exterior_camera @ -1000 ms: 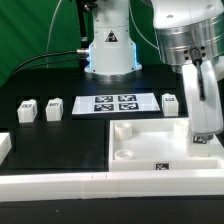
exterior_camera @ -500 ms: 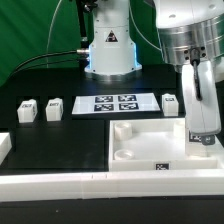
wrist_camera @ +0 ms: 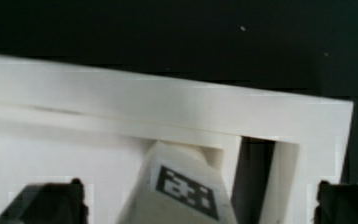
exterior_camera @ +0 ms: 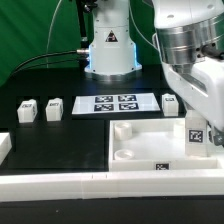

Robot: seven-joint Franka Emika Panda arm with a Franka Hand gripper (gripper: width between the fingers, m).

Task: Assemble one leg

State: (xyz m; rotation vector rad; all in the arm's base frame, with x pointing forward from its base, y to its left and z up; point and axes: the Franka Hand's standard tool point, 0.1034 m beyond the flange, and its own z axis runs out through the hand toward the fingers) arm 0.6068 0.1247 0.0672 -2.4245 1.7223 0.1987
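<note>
One leg (exterior_camera: pixel 197 136), a small white block with a square marker tag, stands upright at the right end of the large white tray (exterior_camera: pixel 140 150) in the exterior view. My gripper (exterior_camera: pixel 200 128) hangs over it. In the wrist view the leg (wrist_camera: pixel 186 186) sits between my two dark fingers (wrist_camera: pixel 51 203), with a clear gap on each side. The jaws stand wide apart and touch nothing. Three more legs (exterior_camera: pixel 27 109) (exterior_camera: pixel 54 106) (exterior_camera: pixel 170 101) stand on the black table behind the tray.
The marker board (exterior_camera: pixel 112 103) lies between the spare legs. The robot's base (exterior_camera: pixel 108 50) stands behind it. A long white rail (exterior_camera: pixel 90 184) runs along the front, and a white part (exterior_camera: pixel 5 146) sits at the exterior view's left edge.
My gripper has turned slightly. The leg's tag under it is now uncovered.
</note>
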